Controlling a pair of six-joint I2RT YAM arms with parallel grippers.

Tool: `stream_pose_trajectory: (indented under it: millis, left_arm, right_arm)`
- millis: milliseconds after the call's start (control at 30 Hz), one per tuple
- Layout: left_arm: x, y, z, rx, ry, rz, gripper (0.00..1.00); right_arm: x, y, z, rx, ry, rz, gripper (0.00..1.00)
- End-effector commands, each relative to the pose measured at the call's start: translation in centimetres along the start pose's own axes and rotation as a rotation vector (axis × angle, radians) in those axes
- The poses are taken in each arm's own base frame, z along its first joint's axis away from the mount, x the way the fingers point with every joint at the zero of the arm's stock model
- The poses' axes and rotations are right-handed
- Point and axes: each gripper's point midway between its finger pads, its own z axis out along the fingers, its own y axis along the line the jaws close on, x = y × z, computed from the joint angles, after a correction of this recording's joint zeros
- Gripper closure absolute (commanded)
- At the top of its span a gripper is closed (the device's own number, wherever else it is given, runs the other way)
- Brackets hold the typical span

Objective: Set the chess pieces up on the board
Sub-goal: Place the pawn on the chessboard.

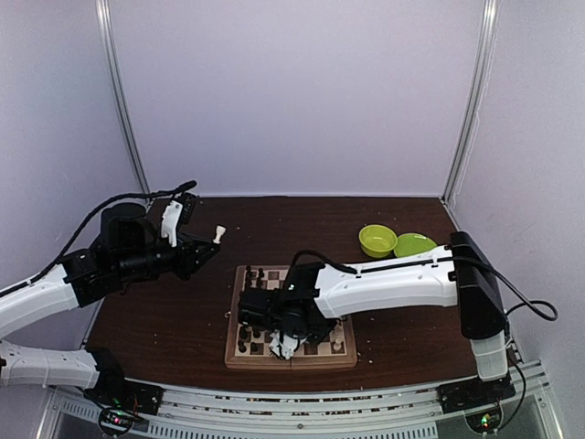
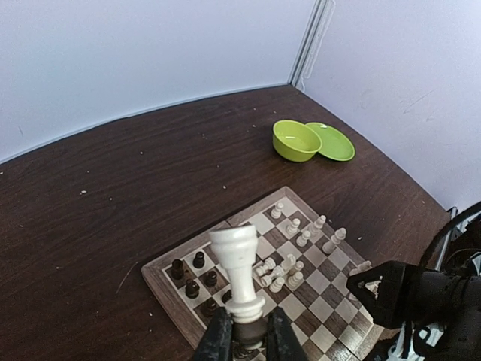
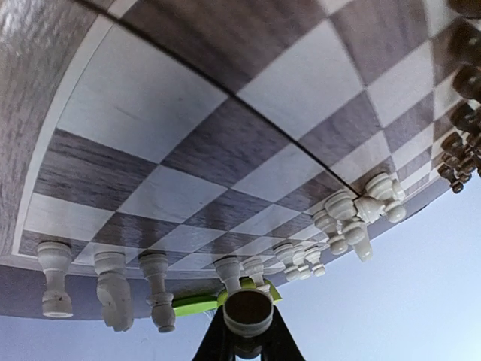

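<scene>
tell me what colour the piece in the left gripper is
Cream-white. The chess piece in the left gripper shows best in the left wrist view.

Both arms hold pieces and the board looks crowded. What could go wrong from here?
The left fingers pinch the tall white piece only at its head, so it could tilt or slip out.
The right fingers carry a second white piece low over the board, close to a row of white pieces; a sideways move could topple them.
</scene>
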Motion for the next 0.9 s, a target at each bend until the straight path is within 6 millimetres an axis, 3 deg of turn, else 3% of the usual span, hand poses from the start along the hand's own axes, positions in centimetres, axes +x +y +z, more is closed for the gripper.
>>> stream_pose_trajectory:
  millis: [0,467,700,867]
  left_arm:
    - [-0.8,0.0,0.2,0.005,-0.042,-0.007,0.97]
    - [0.0,0.1,0.5,0.016,-0.035,-0.033,0.97]
    - [0.5,0.2,0.9,0.016,-0.029,-0.04,0.97]
    - [0.8,0.2,1.4,0.024,-0.019,-0.042,0.97]
  right_arm:
    - [0.9,0.0,0.9,0.066,0.145,-0.091,0.91]
    - [-1.2,0.7,2.1,0.1,0.216,-0.168,0.86]
    - [-2.1,1.5,2.5,0.069,0.159,-0.168,0.65]
    - [-2.3,1.4,2.4,0.076,0.145,-0.162,0.63]
